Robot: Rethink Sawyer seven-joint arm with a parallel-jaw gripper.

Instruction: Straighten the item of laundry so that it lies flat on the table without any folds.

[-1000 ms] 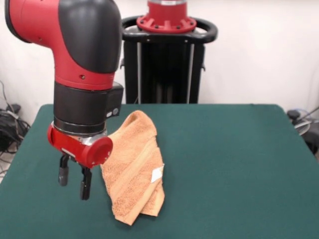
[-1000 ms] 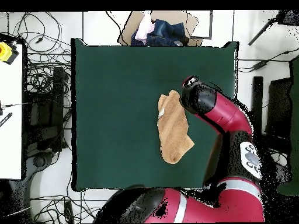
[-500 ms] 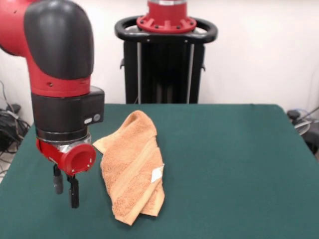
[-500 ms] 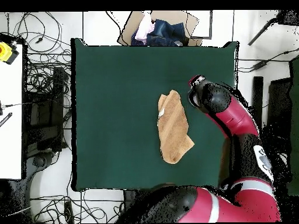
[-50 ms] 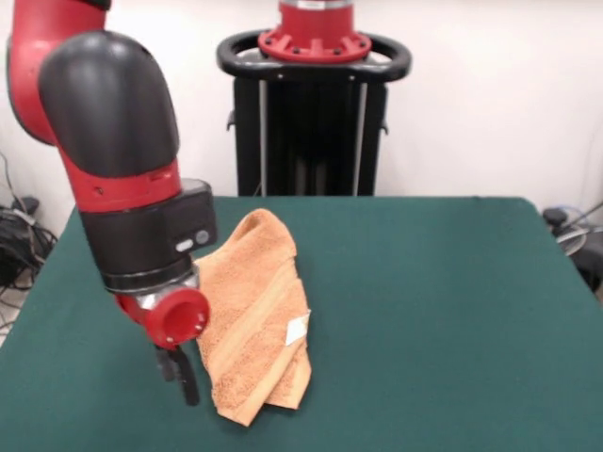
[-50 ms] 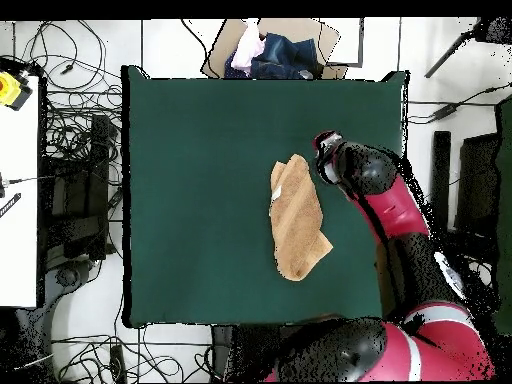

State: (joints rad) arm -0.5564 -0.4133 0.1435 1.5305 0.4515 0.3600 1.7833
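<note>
- The towel (image 5: 252, 315) is orange-tan and lies on the dark green tabletop (image 5: 443, 311).
- It is not flat. It is folded over itself into a long, narrow, bunched shape.
- In the front view one end of the towel points toward the back of the tabletop and the other end points toward the front edge.
- A small white tag (image 5: 297, 330) shows on the side of the towel, near the lower end.
- A woven band runs along the length of the towel.
- From above, the towel (image 6: 298, 218) sits a bit to the right of the middle of the tabletop (image 6: 200, 180), with lots of green all around it.
- The red and black arm (image 5: 122, 160) comes down beside the towel, on the left in the front view.
- The gripper (image 5: 181, 374) hangs low, just beside the towel's lower part and near the tabletop.
- The jaws are open and have nothing in them, but I cannot tell for sure how far open they are.
- I cannot tell if the gripper touches the towel's edge.
- From above, the arm's big wrist (image 6: 352, 170) hides the gripper.
- Past the far edge of the tabletop in the view from above there is a cardboard box (image 6: 270, 45) with more clothes in it.
</note>
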